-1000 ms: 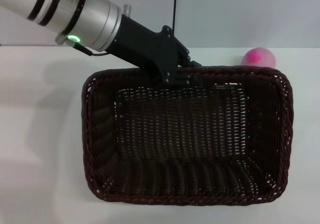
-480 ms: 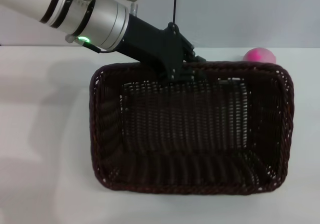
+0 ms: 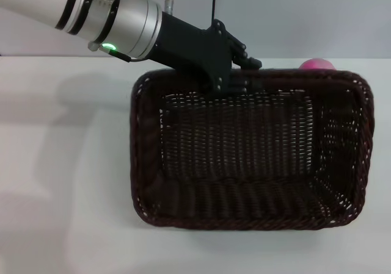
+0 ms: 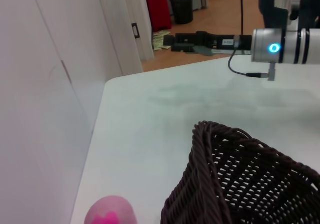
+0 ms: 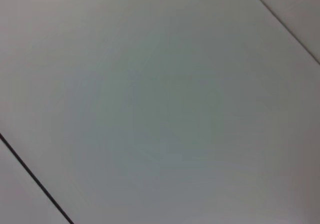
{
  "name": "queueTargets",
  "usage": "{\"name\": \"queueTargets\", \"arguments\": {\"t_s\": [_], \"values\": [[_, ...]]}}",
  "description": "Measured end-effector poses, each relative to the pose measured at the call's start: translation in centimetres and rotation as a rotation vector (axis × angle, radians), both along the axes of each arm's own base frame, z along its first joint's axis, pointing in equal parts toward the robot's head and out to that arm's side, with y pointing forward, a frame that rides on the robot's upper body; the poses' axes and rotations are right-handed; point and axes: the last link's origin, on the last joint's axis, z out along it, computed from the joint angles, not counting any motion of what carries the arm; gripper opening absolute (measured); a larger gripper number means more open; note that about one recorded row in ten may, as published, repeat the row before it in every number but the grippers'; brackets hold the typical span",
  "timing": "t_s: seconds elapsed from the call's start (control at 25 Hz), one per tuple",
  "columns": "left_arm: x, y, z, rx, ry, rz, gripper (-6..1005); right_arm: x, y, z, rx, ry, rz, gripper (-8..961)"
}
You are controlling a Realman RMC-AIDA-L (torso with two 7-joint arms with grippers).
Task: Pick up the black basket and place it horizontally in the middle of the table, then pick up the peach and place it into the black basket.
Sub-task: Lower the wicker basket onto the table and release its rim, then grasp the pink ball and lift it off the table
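The black basket (image 3: 250,152) fills the middle and right of the head view over the white table (image 3: 61,164), long side across. My left gripper (image 3: 235,79) is shut on the middle of its far braided rim. The peach (image 3: 316,63) is mostly hidden behind the basket's far right rim; only its pink top shows. In the left wrist view a basket corner (image 4: 240,184) and the peach (image 4: 111,211) show on the table (image 4: 165,109). The right arm (image 4: 285,47) is out of the head view; the left wrist view shows it with its gripper.
A grey wall (image 3: 305,18) runs behind the table's far edge, close to the peach. A thin black seam runs down the wall behind my left arm. Bare tabletop lies left of the basket. The right wrist view shows only a plain grey surface (image 5: 160,104).
My left gripper has carried the basket to the right and slightly away from me. The basket's far rim now hides most of the peach.
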Motion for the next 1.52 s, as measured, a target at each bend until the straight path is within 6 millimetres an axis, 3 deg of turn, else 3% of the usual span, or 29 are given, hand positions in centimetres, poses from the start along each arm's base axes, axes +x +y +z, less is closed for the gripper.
{"name": "queueTargets", "arguments": {"t_s": [0.48,0.68,0.84,1.04,1.08,1.24,1.28,1.44,1.52], "values": [[-0.5,0.6,-0.3,0.036,-0.009,0.034,517,0.0,0.2,0.1,-0.001,-0.004,0.002,604],[0.0,0.4,-0.5,0.039,-0.052,0.006,717,0.0,0.2,0.1,-0.002,-0.004,0.002,604],[0.1,0.3,-0.4,0.047,-0.101,-0.006,805,0.0,0.2,0.1,-0.003,-0.003,0.001,604],[-0.1,0.4,0.5,0.106,-0.218,-0.008,805,-0.4,0.4,0.0,-0.038,-0.036,0.033,604],[-1.0,0.3,1.7,0.189,-0.349,-0.004,805,-0.8,0.6,0.0,-0.064,-0.067,0.06,604],[-2.9,-0.1,3.5,0.303,-0.549,0.054,806,-1.6,1.1,0.3,-0.127,-0.149,0.123,604],[-3.4,-0.3,3.7,0.319,-0.584,0.07,806,-2.4,1.5,0.3,-0.207,-0.232,0.193,604],[-5.5,-1.2,4.2,0.372,-0.702,0.131,806,-3.2,2.5,0.7,-0.339,-0.302,0.281,604],[-7.8,-2.3,4.2,0.395,-0.78,0.204,804,-3.9,3.9,1.3,-0.5,-0.343,0.355,604]]}}
